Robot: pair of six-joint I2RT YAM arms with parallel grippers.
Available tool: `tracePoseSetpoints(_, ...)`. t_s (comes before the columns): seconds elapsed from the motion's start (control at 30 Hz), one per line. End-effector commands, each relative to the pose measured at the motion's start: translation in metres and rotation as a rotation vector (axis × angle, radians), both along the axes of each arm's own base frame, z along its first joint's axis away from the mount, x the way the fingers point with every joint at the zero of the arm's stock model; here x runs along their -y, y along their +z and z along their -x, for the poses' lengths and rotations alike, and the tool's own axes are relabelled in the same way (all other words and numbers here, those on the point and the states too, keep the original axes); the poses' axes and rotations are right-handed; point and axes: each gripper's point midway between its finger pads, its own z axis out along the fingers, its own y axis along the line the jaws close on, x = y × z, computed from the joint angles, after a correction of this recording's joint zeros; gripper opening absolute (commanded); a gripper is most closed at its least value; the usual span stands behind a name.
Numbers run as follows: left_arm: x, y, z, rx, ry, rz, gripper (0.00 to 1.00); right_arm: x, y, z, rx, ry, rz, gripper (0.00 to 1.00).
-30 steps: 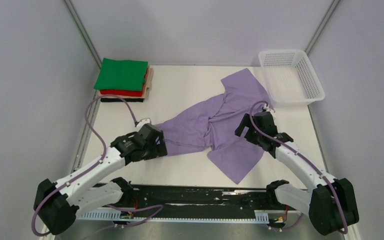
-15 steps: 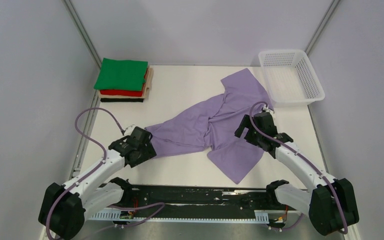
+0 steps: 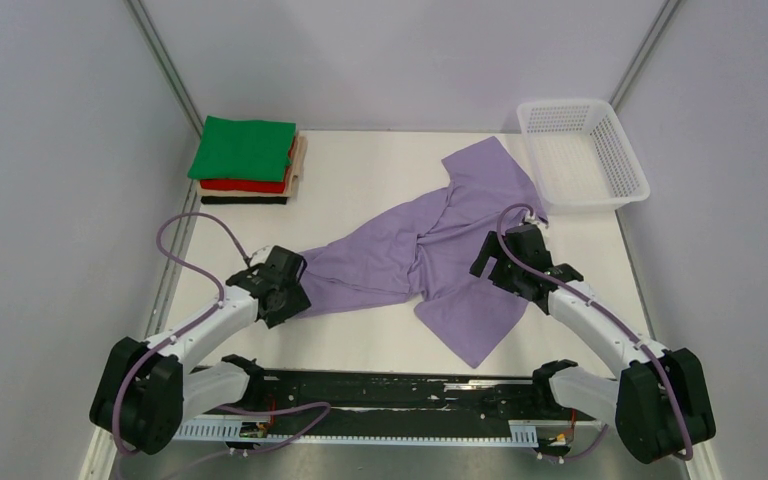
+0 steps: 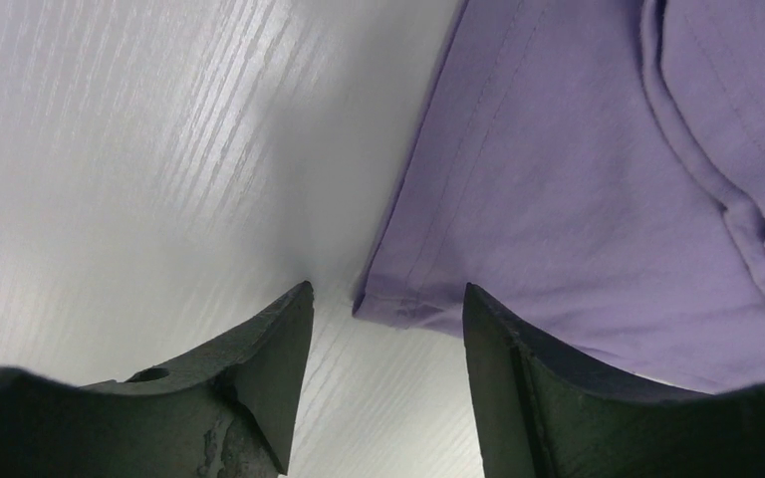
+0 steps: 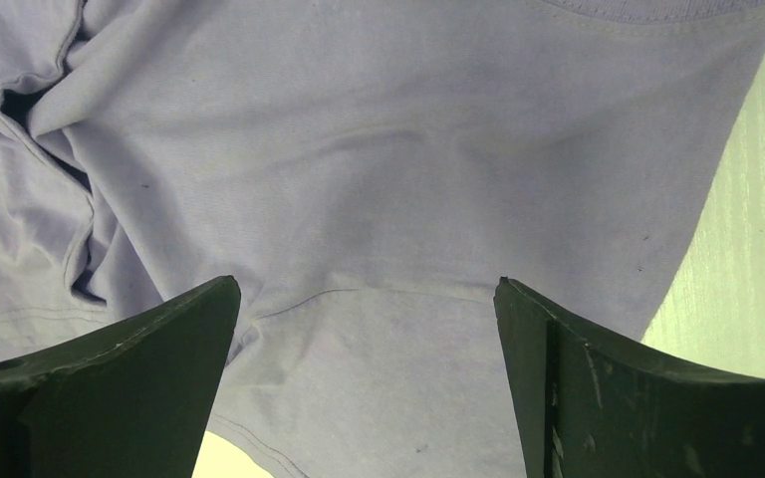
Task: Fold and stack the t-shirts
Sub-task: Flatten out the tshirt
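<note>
A lavender t-shirt (image 3: 410, 250) lies crumpled and spread diagonally across the middle of the table. My left gripper (image 3: 287, 291) sits low at the shirt's left hem corner. In the left wrist view that gripper (image 4: 388, 294) is open, with the hem corner (image 4: 379, 304) just beyond and between the fingertips, not pinched. My right gripper (image 3: 505, 262) hovers over the shirt's right part. It (image 5: 369, 289) stands wide open above the cloth (image 5: 379, 149). Folded shirts are stacked at the back left: green (image 3: 243, 148) on top, red (image 3: 245, 184) under it, tan (image 3: 300, 160) showing at the side.
A white mesh basket (image 3: 585, 150) stands at the back right, touching the shirt's far sleeve. A dark strip (image 3: 245, 200) shows under the folded stack. Grey walls close in on both sides, and a black rail (image 3: 390, 395) runs along the near edge.
My left gripper has come down and moved a little left to the shirt's corner, and its jaws have narrowed. The right arm and the shirt have hardly moved.
</note>
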Motion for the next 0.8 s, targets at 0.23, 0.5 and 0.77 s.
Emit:
tracePoseSetpoints(0.23, 0.015, -0.004, 0.008, -0.118, -0.036, 0.061, 0.57, 0.007, 0.002, -0.007, 0.018, -0.032, 0.030, 1.00)
tracePoseSetpoints(0.5, 0.016, -0.016, 0.012, -0.235, -0.062, 0.013, 0.56, 0.011, 0.001, -0.007, 0.019, -0.044, 0.048, 1.00)
tracePoseSetpoints(0.77, 0.026, -0.027, 0.016, -0.315, -0.121, -0.073, 0.48, 0.015, 0.000, -0.008, 0.019, -0.059, 0.066, 1.00)
